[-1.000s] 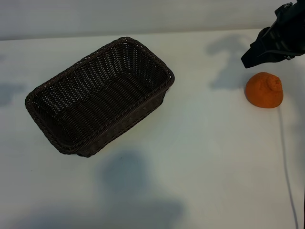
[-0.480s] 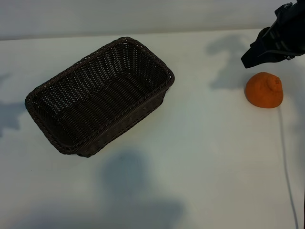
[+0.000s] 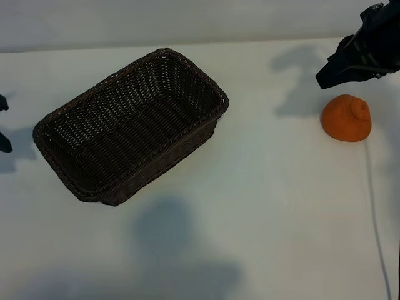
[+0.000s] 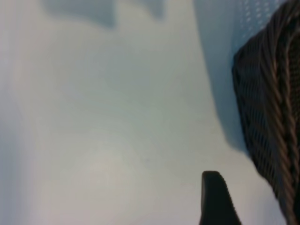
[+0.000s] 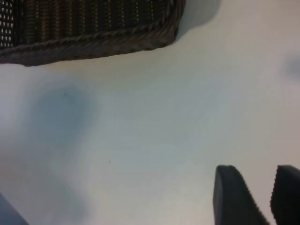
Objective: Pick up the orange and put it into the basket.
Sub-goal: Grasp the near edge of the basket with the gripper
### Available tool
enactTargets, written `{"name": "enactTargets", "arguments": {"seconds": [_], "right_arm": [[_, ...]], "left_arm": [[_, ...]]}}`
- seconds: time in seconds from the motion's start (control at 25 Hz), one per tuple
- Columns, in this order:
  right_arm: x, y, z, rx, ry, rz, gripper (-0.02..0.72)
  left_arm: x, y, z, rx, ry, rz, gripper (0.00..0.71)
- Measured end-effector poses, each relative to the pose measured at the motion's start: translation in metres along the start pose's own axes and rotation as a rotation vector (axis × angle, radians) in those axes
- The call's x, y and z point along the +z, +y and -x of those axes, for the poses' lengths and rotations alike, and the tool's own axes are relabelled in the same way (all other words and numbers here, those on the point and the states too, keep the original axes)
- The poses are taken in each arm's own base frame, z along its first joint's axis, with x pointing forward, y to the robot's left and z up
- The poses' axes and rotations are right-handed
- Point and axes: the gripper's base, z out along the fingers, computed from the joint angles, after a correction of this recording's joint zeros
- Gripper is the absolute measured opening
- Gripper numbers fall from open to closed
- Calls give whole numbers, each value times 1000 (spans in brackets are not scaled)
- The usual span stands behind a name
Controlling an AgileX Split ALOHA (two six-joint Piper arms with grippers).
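The right gripper point(image 3: 326, 77) hangs at the far right, just beside the orange point(image 3: 347, 118) but not touching it; its fingers point(image 5: 233, 197) are a little apart and grasp nothing. The orange lies on the white table point(image 3: 269, 194), well apart from the basket point(image 3: 128, 125). The basket has nothing inside. The left gripper point(image 3: 3, 125) shows at the left edge, near the basket, released.

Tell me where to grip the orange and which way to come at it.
Grip the orange across its round middle, from straight above. It sits free on the table, knobby stem nub up and slightly right, so keep the fingers either side of the nub. The right gripper, holding nothing, hangs just up-left of it and is probably best placed; the basket stands well clear.
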Motion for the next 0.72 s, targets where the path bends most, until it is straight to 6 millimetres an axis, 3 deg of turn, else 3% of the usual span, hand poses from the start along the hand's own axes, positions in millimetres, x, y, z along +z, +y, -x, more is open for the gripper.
{"name": "enactTargets", "arguments": {"seconds": [0.36,0.72], "right_arm": [[0,0,1,0,-6,-3,243],[0,0,1,0,-10,-5,243]], "left_arm": [[28,-3,12,-77,60,-77,434],[50,-16,16,-40,81,-100,434]]}}
